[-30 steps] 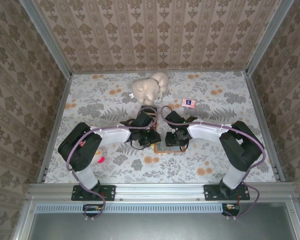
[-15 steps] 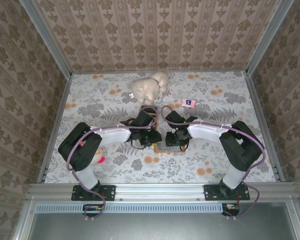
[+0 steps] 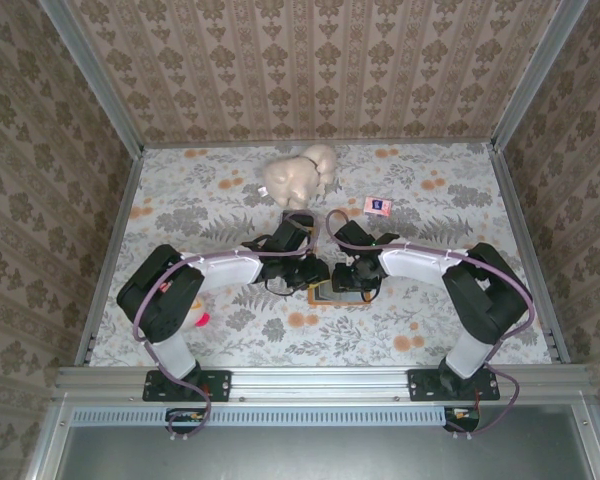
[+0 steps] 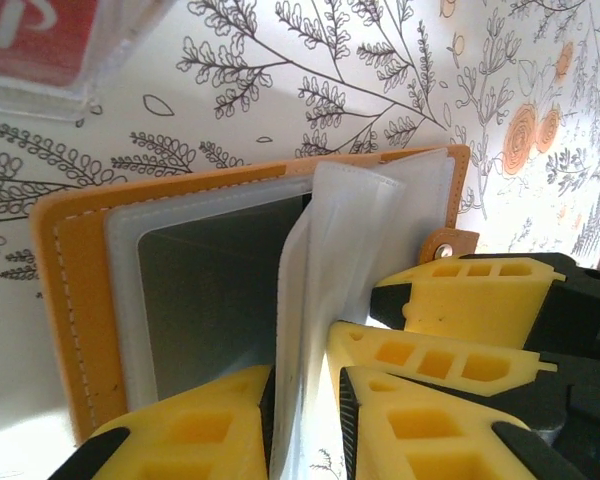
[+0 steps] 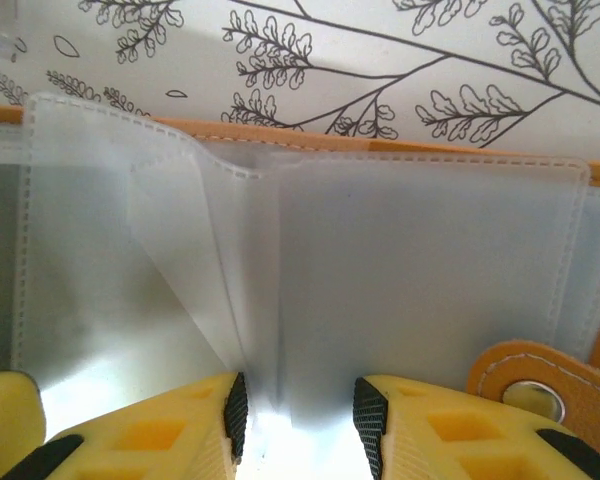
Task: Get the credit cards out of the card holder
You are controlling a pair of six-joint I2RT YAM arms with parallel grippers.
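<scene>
- card holder (image 4: pixel 80 300): we see it lying open on the floral table (image 3: pixel 430 310), between both arms.
- left gripper (image 4: pixel 305 420): nearly closed, fingers apart around a clear sleeve (image 4: pixel 350 230).
- right gripper (image 5: pixel 292 420): narrowly parted, holding nothing.

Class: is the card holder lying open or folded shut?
Open. The card holder lies spread flat on the table, its clear pocket sleeves exposed.

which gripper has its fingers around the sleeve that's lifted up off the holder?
The left gripper: its yellow fingers stand apart around the translucent sleeve standing upright from the open card holder. The right gripper straddles sleeves lying nearly flat.
</scene>
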